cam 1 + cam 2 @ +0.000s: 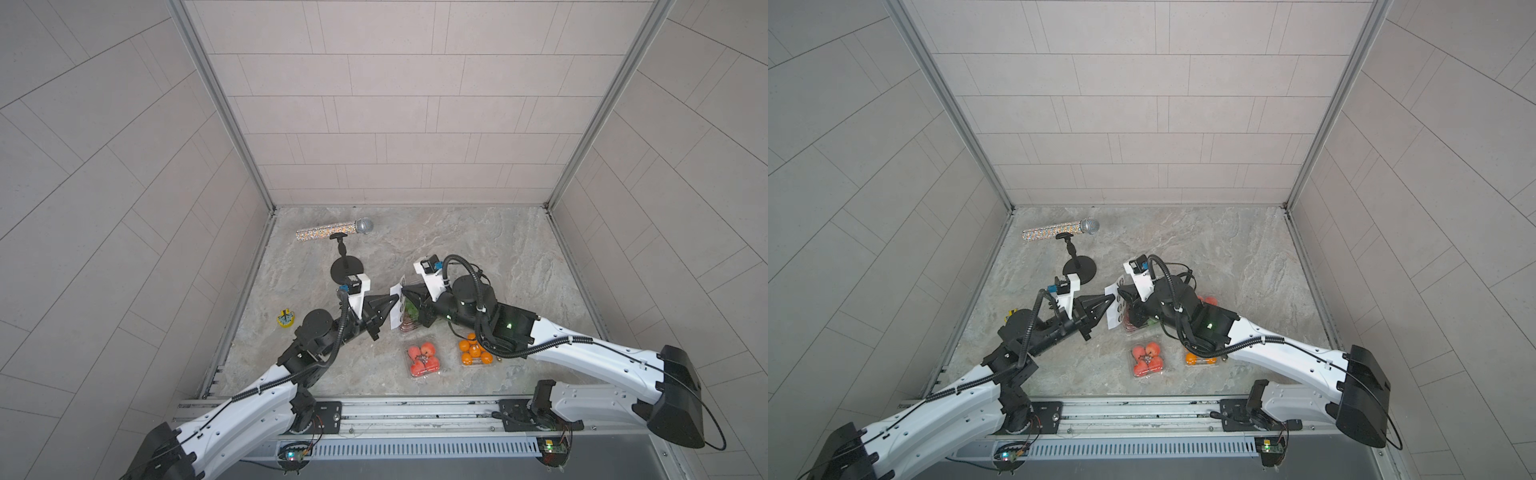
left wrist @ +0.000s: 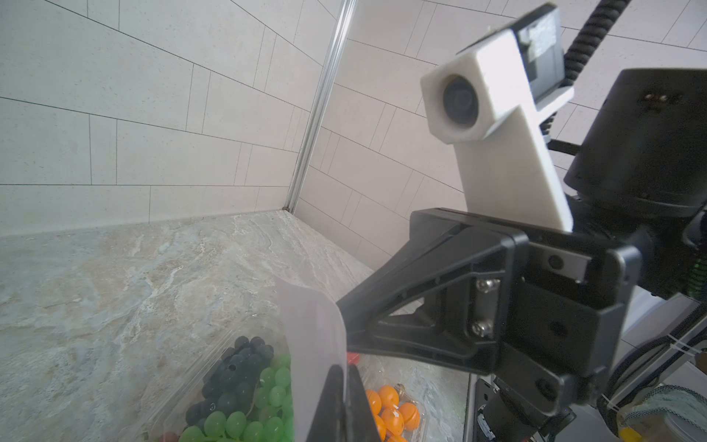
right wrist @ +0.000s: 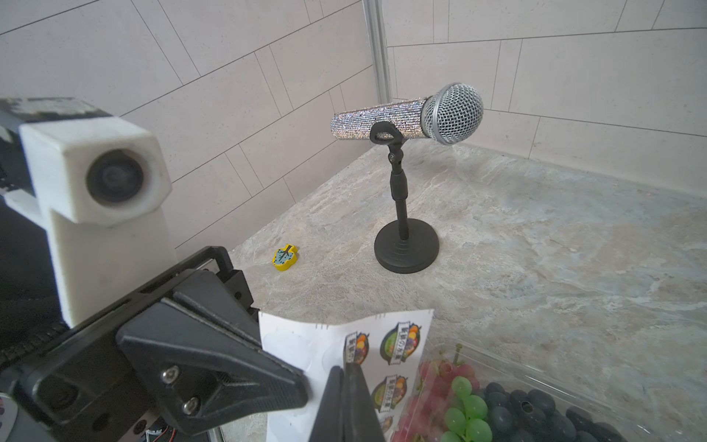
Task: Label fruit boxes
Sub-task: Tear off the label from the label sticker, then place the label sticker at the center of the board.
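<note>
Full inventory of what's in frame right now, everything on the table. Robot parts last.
microphone on stand: 1, glittery silver, black stand, far left of table
yellow toy: 1, yellow and blue, left edge of table
sticker sheet: 1, white with round fruit stickers, held up between both hands
large box: 1, clear, holds green grapes, black grapes and some red grapes, mid-table below the sheet
near red fruit box: 1, clear, front centre
far red fruit box: 1, mostly hidden behind right arm
orange box: 1, clear, beside near red fruit box
table: 1, grey-beige marble
left hand: 1, black, shut on sticker sheet
right hand: 1, black, shut on sticker sheet
</note>
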